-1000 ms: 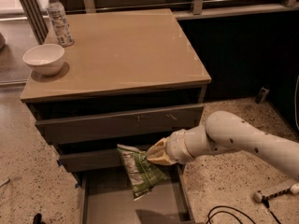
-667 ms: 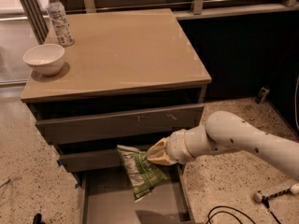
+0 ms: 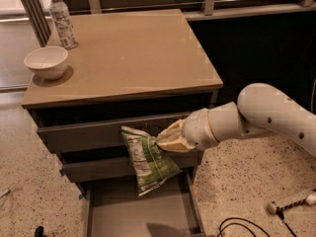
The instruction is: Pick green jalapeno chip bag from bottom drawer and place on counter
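**Bag's out of the drawer, now it needs to go up and over the lip**

The two-finger tan gripper (image 3: pixel 161 141) on the white arm is out in front of the cabinet, level with the top drawer front. Its fingers are pinched tight on the upper right edge of the crinkly green foil jalapeno chip bag (image 3: pixel 148 163). The bag hangs tilted in mid-air, clear of the floor of the grey-brown shallow bottom drawer (image 3: pixel 140 216), which is pulled open and looks bare under it.

My read is that the pick is done and this is the carry step. Next it needs a straight lift, then a move in over the smooth tan-brown glossy counter (image 3: pixel 138 53).

Stuff to watch:
- The bag dangles just in front of the two grey flat upper drawer fronts (image 3: pixel 94 135), so swinging inward too early could drag it on them.
- The counter's front edge overhangs a bit. The bag's lower end has to get above that edge before any move inward, or it'll snag.

Room-wise, the centre and right of the counter are wide open. The white ceramic bowl (image 3: pixel 46 61) and clear plastic water bottle (image 3: pixel 62 19) sit way over along the left edge, well apart from any sensible drop spot.
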Action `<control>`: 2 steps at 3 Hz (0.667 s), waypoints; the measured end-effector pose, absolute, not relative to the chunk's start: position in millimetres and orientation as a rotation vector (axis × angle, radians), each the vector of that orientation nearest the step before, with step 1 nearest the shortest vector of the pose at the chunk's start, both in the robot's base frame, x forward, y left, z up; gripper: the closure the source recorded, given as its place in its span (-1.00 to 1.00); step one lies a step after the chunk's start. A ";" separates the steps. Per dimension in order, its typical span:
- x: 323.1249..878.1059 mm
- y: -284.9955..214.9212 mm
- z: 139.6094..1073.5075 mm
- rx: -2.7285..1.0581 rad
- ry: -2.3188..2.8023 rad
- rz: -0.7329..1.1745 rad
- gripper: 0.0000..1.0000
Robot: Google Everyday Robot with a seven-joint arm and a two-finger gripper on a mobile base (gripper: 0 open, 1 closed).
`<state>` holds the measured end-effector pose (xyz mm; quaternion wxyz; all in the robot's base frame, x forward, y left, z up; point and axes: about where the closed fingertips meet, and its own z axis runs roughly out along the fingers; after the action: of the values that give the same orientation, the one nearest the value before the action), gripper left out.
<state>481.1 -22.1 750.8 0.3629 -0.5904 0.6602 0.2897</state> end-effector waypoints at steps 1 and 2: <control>481.5 -26.7 839.1 -1.484 1.655 0.735 1.00; 481.6 -26.7 839.3 -1.484 1.655 0.735 1.00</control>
<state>481.6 -26.7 839.3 0.3897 -0.5838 0.6509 0.2891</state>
